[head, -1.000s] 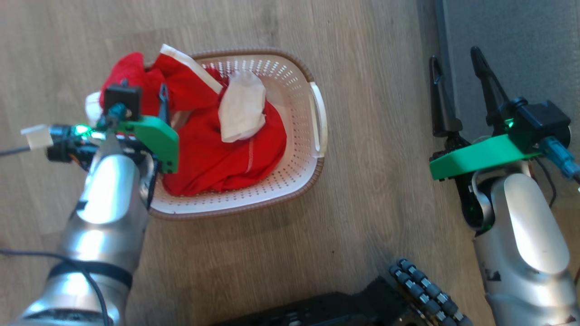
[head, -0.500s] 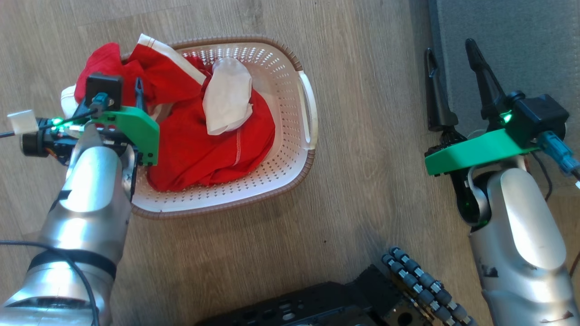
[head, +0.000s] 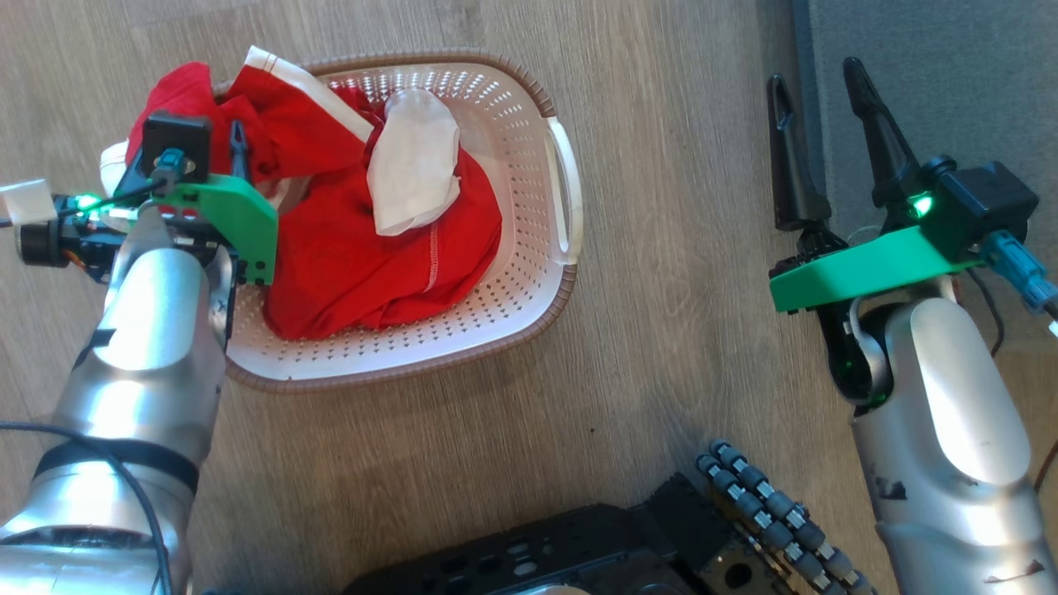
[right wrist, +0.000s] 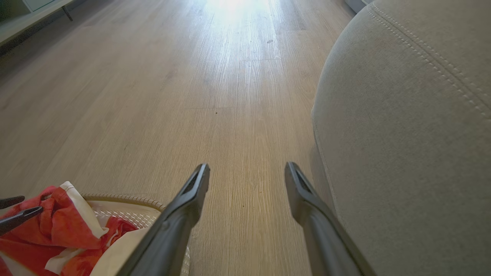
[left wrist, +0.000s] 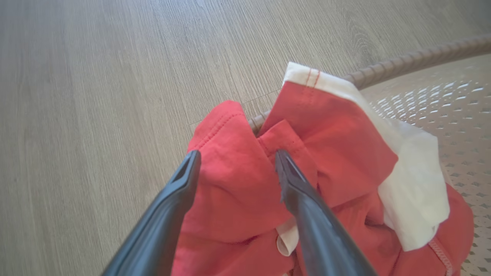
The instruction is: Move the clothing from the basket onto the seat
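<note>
The cream basket stands on the wooden floor and holds the red clothing, with a white cloth piece lying on top. A red fold with white trim drapes over the brown rim. My left gripper is open, and its fingers straddle a bunched red fold at the basket's left end. My right gripper is open and empty. It hovers over the floor at the edge of the grey seat, which rises on the right beside that gripper as a stitched cushion.
My black base and a roller wheel sit at the bottom edge. Bare wooden floor lies between the basket and the seat. A white furniture edge shows far off at the upper left.
The whole head picture has shifted, so the camera has moved. Both grippers stay open, and the left one keeps its place over the red fold.
</note>
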Robot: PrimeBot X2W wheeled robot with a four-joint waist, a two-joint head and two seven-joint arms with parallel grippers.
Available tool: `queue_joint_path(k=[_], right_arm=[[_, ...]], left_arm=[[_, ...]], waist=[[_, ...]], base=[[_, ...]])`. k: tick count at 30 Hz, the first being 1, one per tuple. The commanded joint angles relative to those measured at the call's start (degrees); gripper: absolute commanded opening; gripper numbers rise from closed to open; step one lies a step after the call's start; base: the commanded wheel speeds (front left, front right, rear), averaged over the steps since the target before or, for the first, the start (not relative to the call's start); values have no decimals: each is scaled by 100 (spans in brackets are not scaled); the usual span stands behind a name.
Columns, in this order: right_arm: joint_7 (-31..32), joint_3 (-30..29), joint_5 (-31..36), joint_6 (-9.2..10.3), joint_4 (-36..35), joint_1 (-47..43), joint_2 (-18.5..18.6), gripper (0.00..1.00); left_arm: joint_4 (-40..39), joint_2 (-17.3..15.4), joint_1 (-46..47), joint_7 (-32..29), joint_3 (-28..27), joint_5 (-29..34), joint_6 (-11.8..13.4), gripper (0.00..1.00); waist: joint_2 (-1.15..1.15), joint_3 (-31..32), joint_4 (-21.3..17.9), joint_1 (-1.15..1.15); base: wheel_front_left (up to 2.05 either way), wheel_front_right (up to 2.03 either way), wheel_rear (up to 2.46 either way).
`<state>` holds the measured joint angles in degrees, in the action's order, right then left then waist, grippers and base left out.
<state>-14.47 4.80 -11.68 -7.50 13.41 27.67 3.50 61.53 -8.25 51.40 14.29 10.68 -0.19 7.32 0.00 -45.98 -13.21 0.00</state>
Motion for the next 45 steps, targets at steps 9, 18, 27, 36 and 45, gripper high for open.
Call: queue_joint_path(k=[9,18,27,36,45], right_arm=[[-52,107,-51,1,-170,-83,-59,100],[-52,139,-77,1,-168,-61,-60,100],[-52,122,-103,1,-147,-40,-60,100],[-52,113,-136,1,-141,-46,-60,100],[-52,119,-143,1,-139,-61,-61,100]], left_arm=[[20,-263,80,71,-22,-49,90,100],[40,-307,158,71,71,-68,104,100],[101,-322,215,71,127,-127,127,74],[121,-344,231,71,176,-187,140,58],[178,-364,233,71,209,-257,156,41]], waist=[[0,-98,-9,0],[0,-149,-11,0],[0,-161,-19,0],[0,-146,-6,0],[0,-134,-7,0]], base=[[0,0,0],[0,0,0],[0,0,0],[0,0,0],[0,0,0]])
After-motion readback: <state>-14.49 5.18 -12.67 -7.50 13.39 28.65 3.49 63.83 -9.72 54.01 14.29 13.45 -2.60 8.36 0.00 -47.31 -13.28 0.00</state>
